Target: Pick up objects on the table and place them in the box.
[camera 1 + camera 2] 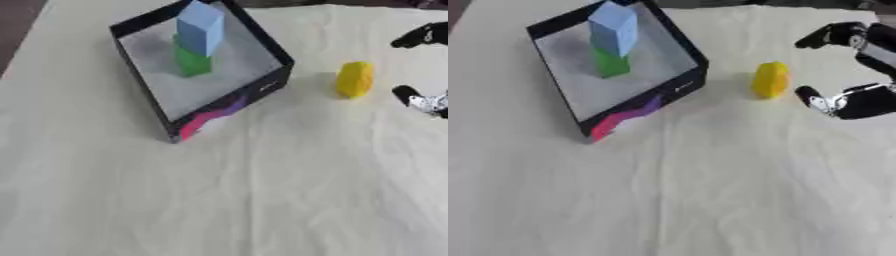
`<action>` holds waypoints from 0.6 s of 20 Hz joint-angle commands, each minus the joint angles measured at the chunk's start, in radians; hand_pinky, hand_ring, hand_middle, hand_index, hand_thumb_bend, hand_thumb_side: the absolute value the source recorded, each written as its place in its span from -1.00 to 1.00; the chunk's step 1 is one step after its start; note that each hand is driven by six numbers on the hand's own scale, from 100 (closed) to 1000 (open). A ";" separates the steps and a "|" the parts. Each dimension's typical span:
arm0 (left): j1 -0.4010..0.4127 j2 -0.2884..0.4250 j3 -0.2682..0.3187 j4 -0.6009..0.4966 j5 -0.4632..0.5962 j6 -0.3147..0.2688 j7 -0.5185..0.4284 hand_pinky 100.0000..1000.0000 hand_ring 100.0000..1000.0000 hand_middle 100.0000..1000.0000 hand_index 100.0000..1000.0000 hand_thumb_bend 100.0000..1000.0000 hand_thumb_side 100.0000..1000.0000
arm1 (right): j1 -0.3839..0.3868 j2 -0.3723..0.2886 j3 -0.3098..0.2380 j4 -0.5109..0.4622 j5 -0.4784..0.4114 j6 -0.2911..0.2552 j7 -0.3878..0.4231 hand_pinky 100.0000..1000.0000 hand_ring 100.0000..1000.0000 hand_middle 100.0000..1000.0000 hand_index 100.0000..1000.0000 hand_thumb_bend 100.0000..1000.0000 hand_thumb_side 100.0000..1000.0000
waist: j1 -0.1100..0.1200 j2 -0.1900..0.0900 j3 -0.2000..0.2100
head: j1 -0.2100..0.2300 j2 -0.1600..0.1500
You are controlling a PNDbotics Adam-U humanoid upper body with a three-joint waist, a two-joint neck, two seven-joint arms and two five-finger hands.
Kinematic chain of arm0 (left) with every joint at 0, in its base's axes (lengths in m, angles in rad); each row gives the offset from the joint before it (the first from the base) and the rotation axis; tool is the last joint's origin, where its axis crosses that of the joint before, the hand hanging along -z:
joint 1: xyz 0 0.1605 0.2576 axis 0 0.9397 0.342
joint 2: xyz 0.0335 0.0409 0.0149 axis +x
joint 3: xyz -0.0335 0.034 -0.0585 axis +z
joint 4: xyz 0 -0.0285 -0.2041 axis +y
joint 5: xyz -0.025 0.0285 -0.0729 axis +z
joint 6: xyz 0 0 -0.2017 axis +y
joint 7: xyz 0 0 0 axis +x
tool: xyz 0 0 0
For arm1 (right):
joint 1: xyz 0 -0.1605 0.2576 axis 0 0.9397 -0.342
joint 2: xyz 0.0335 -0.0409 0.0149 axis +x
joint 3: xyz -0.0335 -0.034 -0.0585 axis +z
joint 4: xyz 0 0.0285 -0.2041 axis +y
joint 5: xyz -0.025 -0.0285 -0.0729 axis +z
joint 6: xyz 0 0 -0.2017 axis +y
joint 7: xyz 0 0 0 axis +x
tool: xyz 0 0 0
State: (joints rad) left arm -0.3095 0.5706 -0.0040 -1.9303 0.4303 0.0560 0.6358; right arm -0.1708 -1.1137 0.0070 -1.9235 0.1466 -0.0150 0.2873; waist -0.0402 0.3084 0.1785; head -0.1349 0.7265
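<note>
Reaching in from the right, black right hand point(852, 75) spread open, holding nothing; squat yellow rounded block point(771, 79) just to its left, apart from the fingertips; beyond that, black-walled box point(677, 86) already containing blue point(614, 29) and green point(610, 64) blocks

Table point(262, 200): we see a cream, wrinkled cloth cover | black-walled box point(262, 42) toward the far left corner | yellow object point(354, 79) toward the right edge, just beside the box.
</note>
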 commanded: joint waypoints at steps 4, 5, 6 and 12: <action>-0.018 0.011 -0.007 -0.011 -0.005 0.006 -0.011 0.37 0.15 0.54 0.72 -0.31 0.19 | -0.073 -0.043 0.014 0.045 -0.026 -0.002 0.042 0.85 0.72 0.62 0.74 -0.69 -0.48 | -0.010 -0.028 0.007 | -0.020 0.001; -0.019 0.011 -0.008 -0.011 -0.004 0.007 -0.013 0.37 0.15 0.53 0.72 -0.31 0.19 | -0.085 -0.041 0.020 0.054 -0.024 -0.001 0.045 0.85 0.72 0.62 0.74 -0.69 -0.49 | -0.010 -0.027 0.008 | -0.022 0.001; -0.020 0.010 -0.009 -0.011 -0.004 0.007 -0.014 0.37 0.15 0.53 0.72 -0.31 0.19 | -0.094 -0.040 0.024 0.061 -0.023 -0.001 0.048 0.85 0.72 0.62 0.74 -0.69 -0.49 | -0.010 -0.027 0.009 | -0.024 0.000; -0.027 0.008 -0.013 -0.013 -0.007 0.009 -0.019 0.37 0.15 0.53 0.71 -0.31 0.19 | -0.160 -0.018 0.054 0.133 0.003 0.007 0.057 0.85 0.72 0.62 0.74 -0.68 -0.45 | -0.011 -0.019 0.020 | -0.034 -0.010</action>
State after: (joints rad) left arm -0.3258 0.5622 -0.0218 -1.9302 0.4301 0.0662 0.6211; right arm -0.3179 -1.1109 0.0668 -1.8016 0.1412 -0.0084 0.3411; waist -0.0402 0.3086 0.1981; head -0.1658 0.7258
